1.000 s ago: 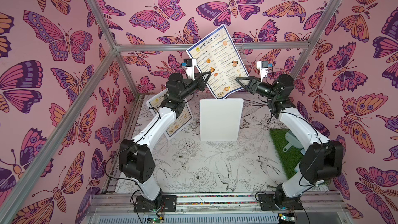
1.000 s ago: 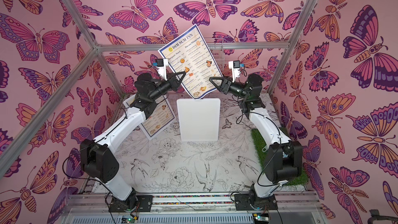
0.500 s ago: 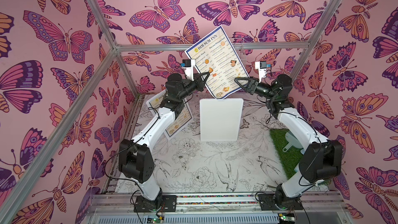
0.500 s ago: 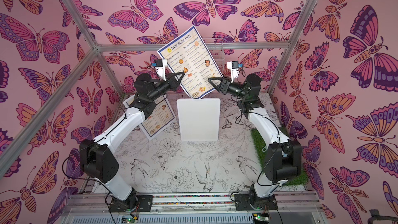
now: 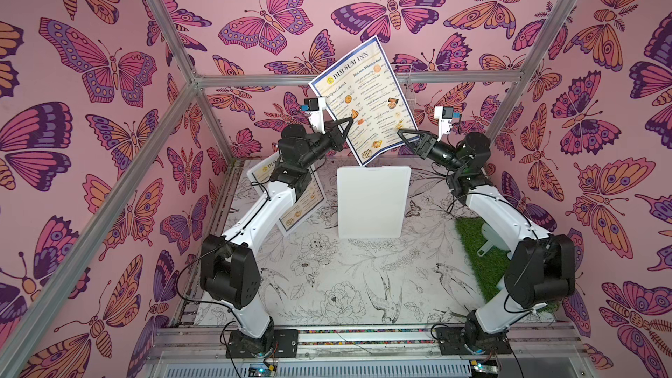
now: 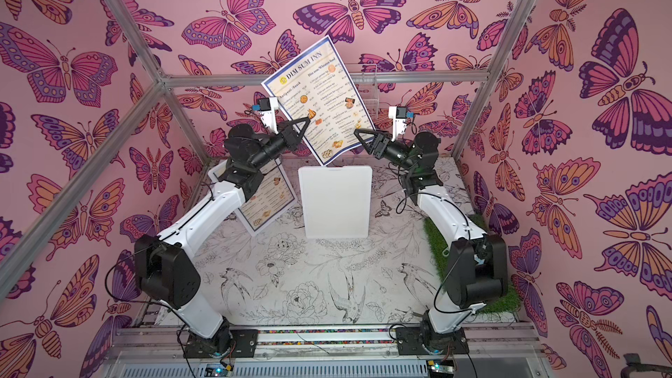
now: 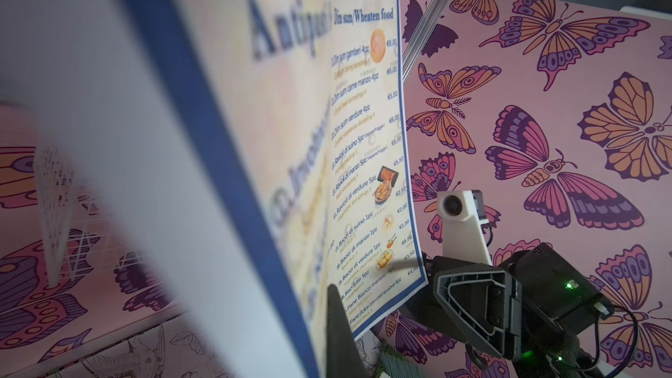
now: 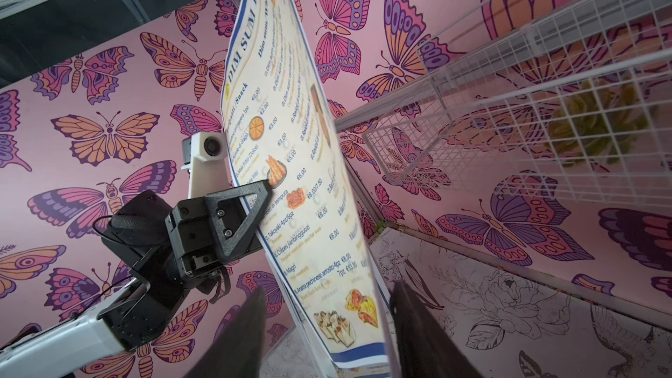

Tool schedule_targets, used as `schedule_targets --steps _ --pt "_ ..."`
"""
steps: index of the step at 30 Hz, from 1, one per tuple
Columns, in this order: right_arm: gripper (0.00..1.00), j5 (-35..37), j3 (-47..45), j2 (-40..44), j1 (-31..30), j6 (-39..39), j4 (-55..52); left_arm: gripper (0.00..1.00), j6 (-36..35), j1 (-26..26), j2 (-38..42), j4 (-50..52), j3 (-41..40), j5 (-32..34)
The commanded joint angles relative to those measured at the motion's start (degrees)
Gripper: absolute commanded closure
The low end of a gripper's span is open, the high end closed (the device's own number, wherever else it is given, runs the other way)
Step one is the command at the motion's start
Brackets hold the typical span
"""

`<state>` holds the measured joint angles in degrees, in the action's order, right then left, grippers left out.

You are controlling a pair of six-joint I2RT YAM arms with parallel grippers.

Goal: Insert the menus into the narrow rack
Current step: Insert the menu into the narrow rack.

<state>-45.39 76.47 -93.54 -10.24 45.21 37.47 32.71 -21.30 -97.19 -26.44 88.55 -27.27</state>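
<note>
One menu [image 5: 363,100] [image 6: 320,100], cream with a blue border, hangs tilted in the air above the table in both top views. My left gripper [image 5: 348,122] [image 6: 307,121] is shut on its left edge; it also shows in the right wrist view [image 8: 260,189]. My right gripper [image 5: 400,134] [image 8: 327,294] is open, its fingers on either side of the menu's lower right corner without pinching it. A second menu [image 5: 292,200] stands at a slant on the table under my left arm. The narrow rack [image 5: 409,90] [image 8: 472,103], white, stands upright on the table below the raised menu.
A white wire basket hangs on the back wall behind the raised menu. A green turf mat [image 5: 476,249] with a pale object on it sits at the right, partly under my right arm. Metal frame bars [image 5: 254,80] run along the walls.
My right gripper's jaws have spread wider around the menu's corner. My left gripper has lifted the menu slightly.
</note>
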Motion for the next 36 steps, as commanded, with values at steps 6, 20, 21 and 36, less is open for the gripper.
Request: schedule_targets --steps 6,20,21,36 --pt "0.44 1.96 -1.15 0.15 -0.39 7.31 10.17 0.98 3.00 -1.24 -0.72 -3.97 0.64 0.73" --pt "0.45 5.67 -3.74 1.34 -0.57 3.34 3.52 0.98 4.57 -2.52 -1.77 -6.70 0.92 0.29" --pt "0.45 5.73 -3.78 1.30 -0.58 3.15 3.25 0.98 4.61 -2.60 -1.73 -6.81 0.84 0.14" --pt "0.60 6.18 -4.40 1.93 -0.57 2.34 3.66 0.98 3.65 -2.56 -1.91 -6.69 0.66 -0.10"
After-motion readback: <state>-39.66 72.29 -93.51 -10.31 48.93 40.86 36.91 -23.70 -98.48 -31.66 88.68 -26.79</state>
